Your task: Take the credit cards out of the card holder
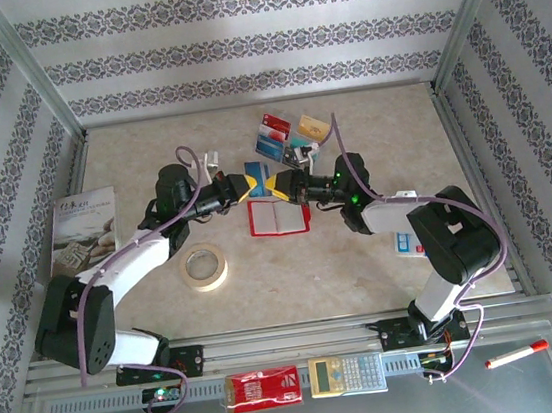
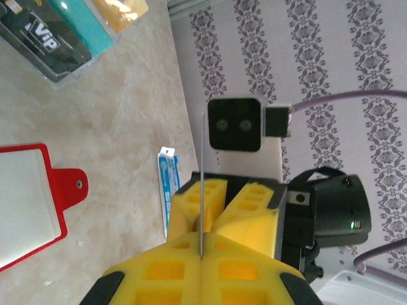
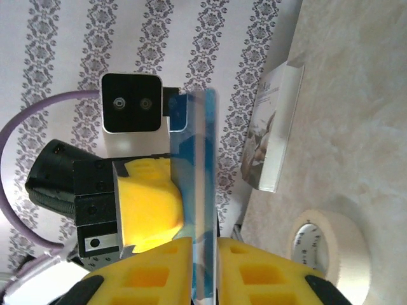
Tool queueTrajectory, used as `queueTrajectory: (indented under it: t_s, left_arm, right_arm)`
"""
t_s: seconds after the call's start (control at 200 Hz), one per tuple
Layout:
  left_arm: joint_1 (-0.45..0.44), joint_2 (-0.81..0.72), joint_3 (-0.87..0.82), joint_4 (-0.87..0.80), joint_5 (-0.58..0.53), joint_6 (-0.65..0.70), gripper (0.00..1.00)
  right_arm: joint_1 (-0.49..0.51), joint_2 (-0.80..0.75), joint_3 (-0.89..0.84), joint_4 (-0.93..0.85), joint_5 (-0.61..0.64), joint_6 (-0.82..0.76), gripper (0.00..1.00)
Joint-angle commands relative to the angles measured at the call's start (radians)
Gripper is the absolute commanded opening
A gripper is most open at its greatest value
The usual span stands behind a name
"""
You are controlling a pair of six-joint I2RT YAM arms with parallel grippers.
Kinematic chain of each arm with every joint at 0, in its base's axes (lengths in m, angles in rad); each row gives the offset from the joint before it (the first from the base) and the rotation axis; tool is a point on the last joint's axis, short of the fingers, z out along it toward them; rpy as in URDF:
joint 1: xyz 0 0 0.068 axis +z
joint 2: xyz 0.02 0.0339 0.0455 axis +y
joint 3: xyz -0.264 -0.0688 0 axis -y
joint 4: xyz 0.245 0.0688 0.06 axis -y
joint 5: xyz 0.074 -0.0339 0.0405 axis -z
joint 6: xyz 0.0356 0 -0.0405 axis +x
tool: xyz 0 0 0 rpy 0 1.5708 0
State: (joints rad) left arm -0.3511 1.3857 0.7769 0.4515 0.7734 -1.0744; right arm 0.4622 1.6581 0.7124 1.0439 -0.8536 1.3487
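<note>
The card holder (image 1: 279,216) is lying open at the centre of the table (image 1: 306,283). The held card (image 1: 257,172) is level in the air just behind the holder, between the left gripper (image 1: 246,187) and the right gripper (image 1: 274,183), and the left fingers (image 2: 159,273) are pinching it. The other credit cards (image 1: 288,137) are lying further back, toward the far edge. The tape roll (image 1: 205,267) is lying to the near left of the holder. The booklet (image 1: 82,228) is lying at the left edge, and the pack (image 1: 407,242) toward the right edge. The packet (image 1: 263,389), calculator (image 1: 347,373) and marker (image 1: 516,353) are lying left to right on the ledge before the near edge.
</note>
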Motion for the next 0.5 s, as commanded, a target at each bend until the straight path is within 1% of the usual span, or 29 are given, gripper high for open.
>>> queueTrajectory:
  t_s: [0.0,0.155,0.21,0.285,0.3,0.325,0.36,0.425,0.495]
  left_arm:
    - [0.006,-0.036,-0.007,0.061,-0.045,-0.025,0.0]
    - [0.006,-0.023,-0.012,0.059,-0.044,-0.033,0.0]
    - [0.009,-0.023,-0.017,0.046,-0.05,-0.028,0.0]
    - [0.019,-0.036,-0.027,-0.008,-0.076,-0.009,0.13]
    - [0.023,-0.04,-0.028,-0.027,-0.082,-0.004,0.16]
    - [0.03,-0.046,-0.028,-0.072,-0.102,0.008,0.26]
    - [0.042,-0.057,-0.026,-0.141,-0.13,0.032,0.34]
    - [0.063,-0.082,-0.019,-0.293,-0.196,0.092,0.46]
    - [0.083,-0.105,-0.017,-0.422,-0.282,0.162,0.61]
  right_arm:
    - [0.016,-0.029,0.006,0.076,0.028,0.032,0.15]
    - [0.018,-0.029,0.025,0.065,0.016,0.018,0.0]
    - [0.015,-0.029,0.028,0.041,0.017,-0.004,0.0]
    - [0.004,-0.03,0.036,-0.024,0.016,-0.057,0.0]
    - [0.002,-0.032,0.039,-0.043,0.016,-0.073,0.0]
    - [-0.002,-0.033,0.045,-0.079,0.017,-0.1,0.0]
    - [-0.009,-0.038,0.057,-0.137,0.018,-0.145,0.0]
    - [-0.022,-0.046,0.089,-0.287,0.023,-0.248,0.0]
    - [-0.037,-0.053,0.149,-0.507,0.05,-0.387,0.0]
